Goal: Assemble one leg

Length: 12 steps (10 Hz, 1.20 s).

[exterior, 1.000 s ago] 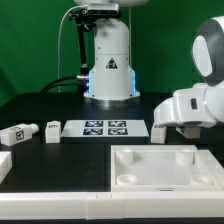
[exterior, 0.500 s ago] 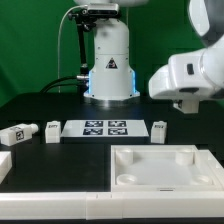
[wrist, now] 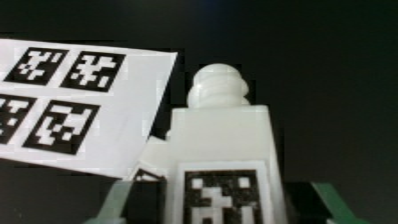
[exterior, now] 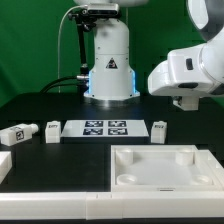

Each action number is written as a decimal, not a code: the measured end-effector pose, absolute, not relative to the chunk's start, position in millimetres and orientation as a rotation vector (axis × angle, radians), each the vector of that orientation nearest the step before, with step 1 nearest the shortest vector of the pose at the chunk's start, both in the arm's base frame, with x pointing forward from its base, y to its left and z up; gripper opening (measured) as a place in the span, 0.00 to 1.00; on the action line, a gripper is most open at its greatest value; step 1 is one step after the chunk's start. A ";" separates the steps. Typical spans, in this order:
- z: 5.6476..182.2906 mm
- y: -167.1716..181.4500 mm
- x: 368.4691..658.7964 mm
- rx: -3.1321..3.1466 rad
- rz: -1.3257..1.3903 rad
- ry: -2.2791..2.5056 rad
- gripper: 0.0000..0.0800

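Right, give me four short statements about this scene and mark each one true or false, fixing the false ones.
1. The marker board carries two tags. False: it carries four.
2. The leg in the wrist view shows its tag to the camera. True.
3. The gripper rests on the large white tray-like piece. False: it hangs in the air above the table, clear of that piece.
4. Another leg sits on the table just off the marker board's end on the exterior view's right. True.
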<state>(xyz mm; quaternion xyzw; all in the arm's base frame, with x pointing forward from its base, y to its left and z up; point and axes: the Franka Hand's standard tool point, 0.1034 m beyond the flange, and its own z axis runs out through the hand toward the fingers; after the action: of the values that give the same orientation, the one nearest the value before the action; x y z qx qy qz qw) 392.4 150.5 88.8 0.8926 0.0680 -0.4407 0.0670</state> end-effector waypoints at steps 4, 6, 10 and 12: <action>86.3 155.2 402.4 2.841 -1.061 0.211 0.36; 90.0 156.7 414.6 2.959 -0.786 0.231 0.36; 109.5 159.9 466.9 3.106 -0.297 0.263 0.36; 110.9 163.5 477.1 3.146 -0.024 0.293 0.36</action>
<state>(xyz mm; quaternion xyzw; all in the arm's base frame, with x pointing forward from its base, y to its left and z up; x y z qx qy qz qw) 477.1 163.5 110.9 0.9956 0.0927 -0.0076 -0.0089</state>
